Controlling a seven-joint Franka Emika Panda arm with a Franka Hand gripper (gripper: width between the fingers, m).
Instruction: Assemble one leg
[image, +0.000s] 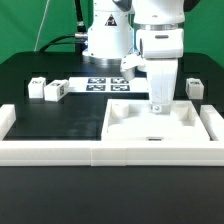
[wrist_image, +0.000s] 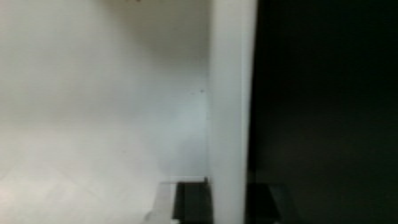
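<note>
1. The work surface is a black table (image: 60, 120) before a green backdrop (image: 30, 25). A low white wall (image: 50, 150) runs along its near edge and turns back at both ends.
2. The marker board (image: 108, 85) lies flat far back, in front of the arm's base.
3. The tabletop (image: 190, 125), a large square white piece with a raised rim, lies at the exterior view's right, against the near wall.
4. One leg (image: 195, 87) lies on the black surface just behind the tabletop's far right corner, apart from the gripper. Two other legs (image: 37, 89) (image: 55, 90) lie close together at the exterior view's left, well apart from the tabletop.
5. The gripper (image: 158, 104) points straight down at the middle of the tabletop's far rim.
6. In the wrist view a pale strip, the rim (wrist_image: 231, 100), runs between two dark fingertips (wrist_image: 192, 200), with the tabletop's white floor on one side and the black table on the other.
7. The fingers stand narrowly apart astride the rim; they clamp it. No leg is in its grasp.
</note>
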